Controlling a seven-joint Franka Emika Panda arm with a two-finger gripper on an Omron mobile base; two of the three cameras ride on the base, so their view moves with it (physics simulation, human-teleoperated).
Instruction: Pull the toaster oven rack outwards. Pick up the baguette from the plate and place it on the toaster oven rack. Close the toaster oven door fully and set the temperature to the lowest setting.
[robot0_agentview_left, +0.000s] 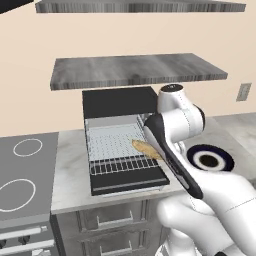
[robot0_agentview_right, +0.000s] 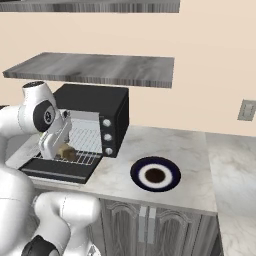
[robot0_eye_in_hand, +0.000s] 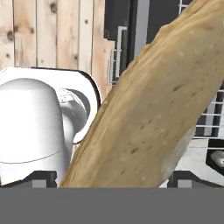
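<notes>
The baguette (robot0_agentview_left: 145, 148) is between the gripper's jaws over the toaster oven rack (robot0_agentview_left: 117, 150), toward the rack's right side, with its long axis running diagonally across the wire grid. In the hand view the baguette (robot0_eye_in_hand: 148, 109) sits directly in front of the camera, between the two dark finger tips (robot0_eye_in_hand: 41, 178) at the lower corners. The gripper (robot0_eye_in_hand: 113, 181) has its jaws spread wide, one on each side of the loaf; whether either tip touches the bread cannot be determined. The rack is drawn outward over the toaster oven door (robot0_agentview_left: 131, 183), which is folded down flat at the counter edge. In the right base view, the hand hangs low over the rack (robot0_agentview_right: 80, 150), with the baguette (robot0_agentview_right: 66, 152) partly visible beneath it. The three knobs (robot0_agentview_right: 106, 135) form a column on the oven's right front panel. The plate (robot0_agentview_right: 155, 174) rests on the counter (robot0_agentview_right: 165, 150) to the right of the oven, well apart from it.
</notes>
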